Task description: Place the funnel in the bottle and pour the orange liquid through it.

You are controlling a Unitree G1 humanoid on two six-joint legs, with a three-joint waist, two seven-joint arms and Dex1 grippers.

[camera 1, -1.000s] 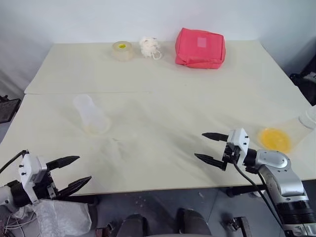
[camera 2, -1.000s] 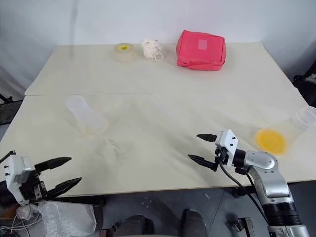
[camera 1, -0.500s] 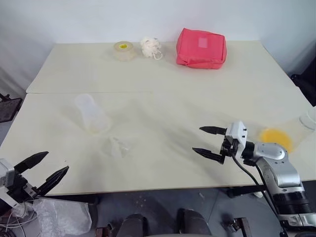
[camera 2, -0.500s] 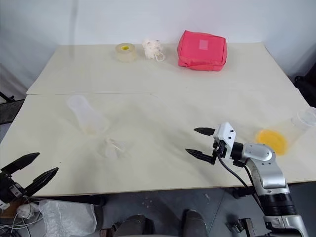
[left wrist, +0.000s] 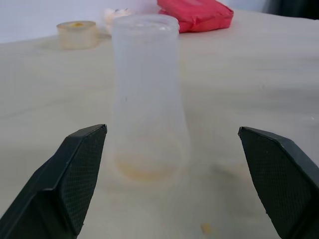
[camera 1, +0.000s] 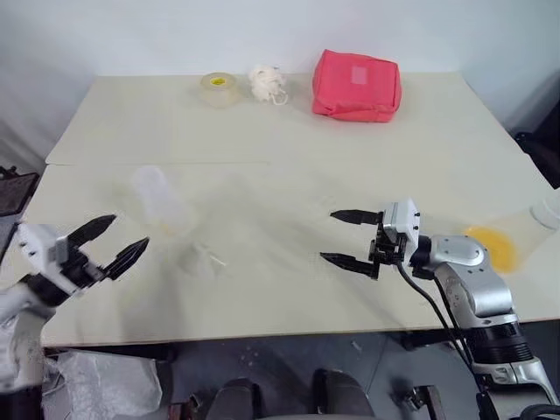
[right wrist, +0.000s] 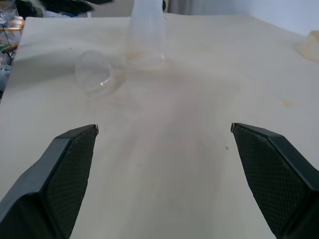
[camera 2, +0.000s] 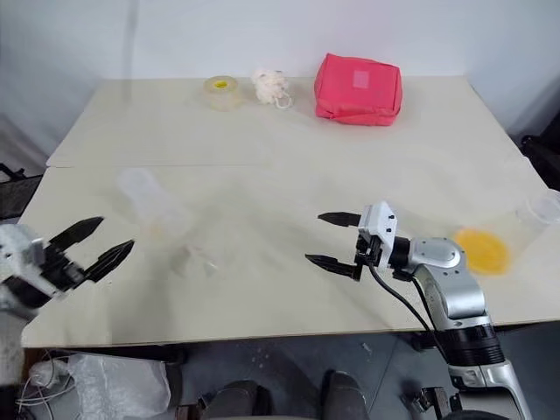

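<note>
A pale cream table (camera 1: 289,149) stands against a white wall. In the head views, a red pouch (camera 1: 356,85), a tape roll (camera 1: 216,88) and a small white bundle (camera 1: 266,83) lie along the far edge. The bottle (camera 1: 161,201) stands upright on the left half of the table, and the funnel (camera 1: 203,259) lies on its side just beside it, nearer the front edge. The orange liquid (camera 1: 490,247) sits in a tall clear cup (camera 2: 512,236) standing upright near the right edge. The left gripper (camera 1: 112,243) hangs over the front left part of the table, jaws spread wide and empty, pointing toward the bottle. The right gripper (camera 1: 343,238) is over the middle of the table, jaws wide and empty, pointing left toward the funnel.

In the left wrist view, the bottle (left wrist: 147,99) stands between the two black fingers (left wrist: 75,174), apart from both, with a faint orange tint at its base.

In the right wrist view, the funnel (right wrist: 95,77) lies beside the bottle (right wrist: 146,35), well ahead of the spread fingers (right wrist: 65,169).
</note>
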